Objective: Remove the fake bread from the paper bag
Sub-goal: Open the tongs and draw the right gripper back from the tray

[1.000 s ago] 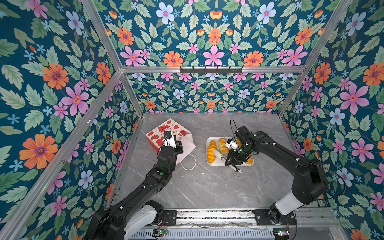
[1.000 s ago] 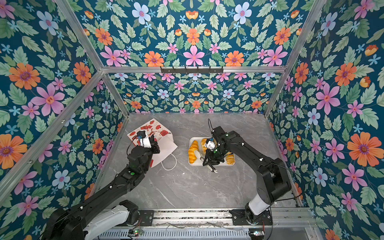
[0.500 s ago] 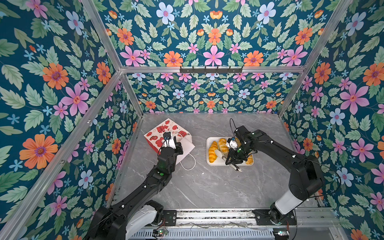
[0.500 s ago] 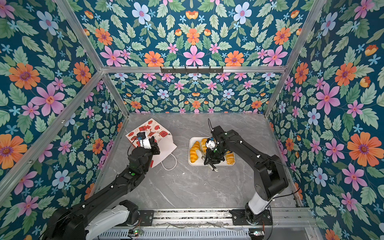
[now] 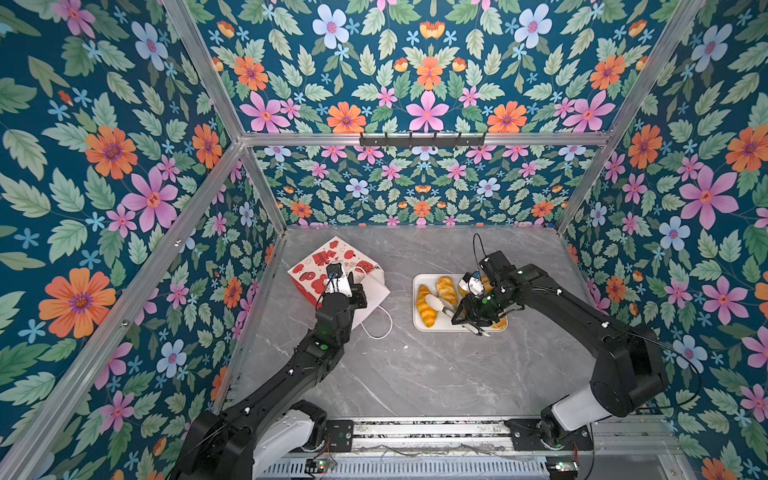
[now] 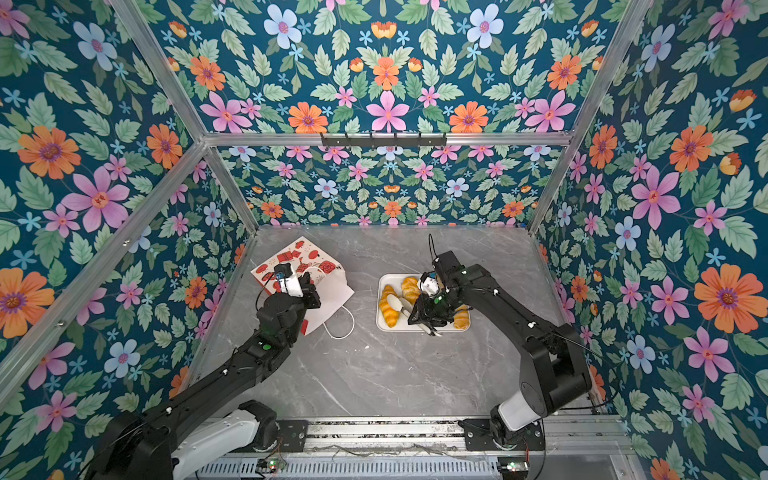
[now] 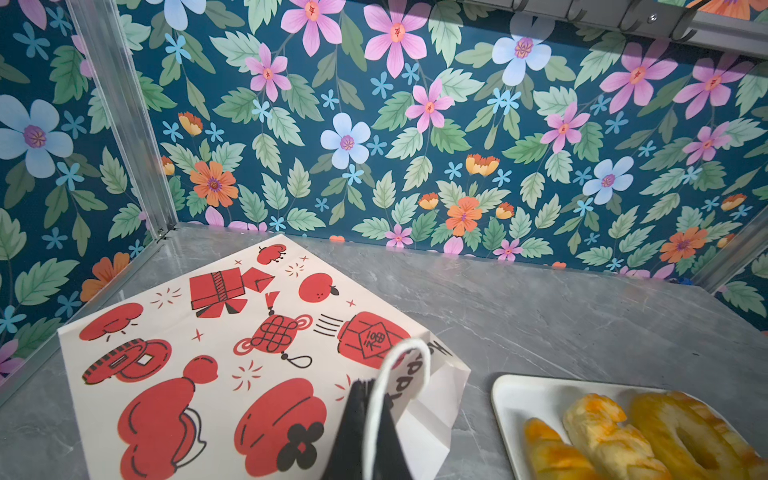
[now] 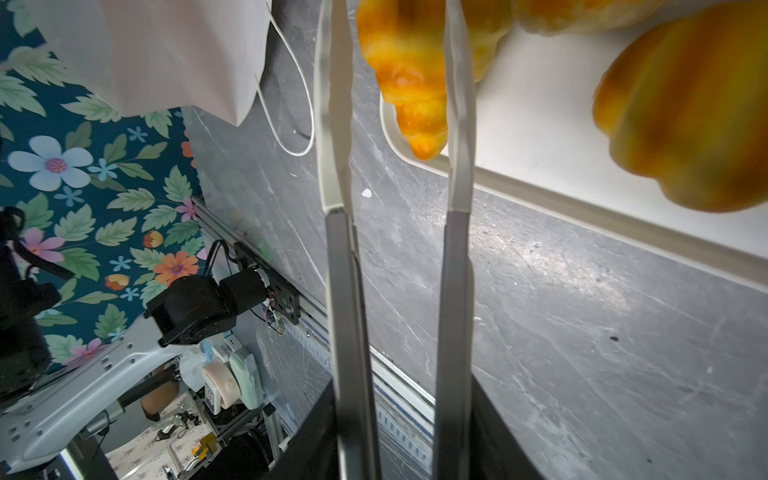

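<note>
The paper bag (image 5: 332,266) (image 7: 208,353) lies on its side at the back left, its mouth toward the tray. My left gripper (image 5: 358,286) (image 7: 370,399) is shut on its upper white cord handle (image 7: 405,353). The bag's inside is hidden. Several pieces of fake bread lie on the white tray (image 5: 417,324): a croissant (image 5: 426,307) (image 8: 411,83), a twisted roll (image 5: 446,289), a ridged bun (image 8: 685,112) and a ring donut (image 7: 698,436). My right gripper (image 5: 467,318) (image 8: 399,449), part open, holds metal tongs (image 8: 345,291). Their arms stand apart, and the pale tips (image 8: 332,124) hover at the croissant's end.
The bag's other cord handle (image 5: 380,328) loops out onto the grey marble tabletop (image 5: 415,374). Floral walls close in the left, back and right sides. A rail (image 5: 415,428) with both arm bases runs along the front edge.
The tongs' arms have spread apart over the tray, and the right wrist has shifted slightly. The left arm and the bag have stayed put.
</note>
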You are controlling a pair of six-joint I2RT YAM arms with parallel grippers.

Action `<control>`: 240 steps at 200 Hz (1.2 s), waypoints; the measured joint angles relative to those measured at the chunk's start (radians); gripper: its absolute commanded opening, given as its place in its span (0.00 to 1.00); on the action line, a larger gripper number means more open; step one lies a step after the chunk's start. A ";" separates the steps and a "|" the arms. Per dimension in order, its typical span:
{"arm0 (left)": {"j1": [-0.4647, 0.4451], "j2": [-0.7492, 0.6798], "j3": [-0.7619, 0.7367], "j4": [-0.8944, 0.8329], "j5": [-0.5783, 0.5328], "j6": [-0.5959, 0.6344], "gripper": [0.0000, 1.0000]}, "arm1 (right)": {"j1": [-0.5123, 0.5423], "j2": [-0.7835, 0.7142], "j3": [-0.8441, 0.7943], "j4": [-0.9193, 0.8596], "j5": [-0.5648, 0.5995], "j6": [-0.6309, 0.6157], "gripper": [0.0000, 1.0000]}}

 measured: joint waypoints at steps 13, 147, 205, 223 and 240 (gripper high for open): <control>0.000 0.000 0.002 0.000 0.000 0.000 0.00 | -0.002 -0.010 -0.009 0.016 -0.013 0.003 0.42; 0.002 -0.032 0.022 -0.002 0.008 0.000 0.00 | -0.240 -0.188 0.003 0.043 0.365 0.010 0.38; 0.002 -0.077 0.045 -0.037 0.021 0.001 0.00 | -0.454 -0.031 -0.087 0.087 0.493 0.016 0.37; 0.002 -0.101 0.049 -0.053 0.022 0.000 0.00 | -0.485 0.021 -0.093 0.110 0.490 0.025 0.37; 0.002 -0.121 0.050 -0.054 0.023 0.000 0.00 | -0.498 0.066 -0.093 0.114 0.497 0.025 0.37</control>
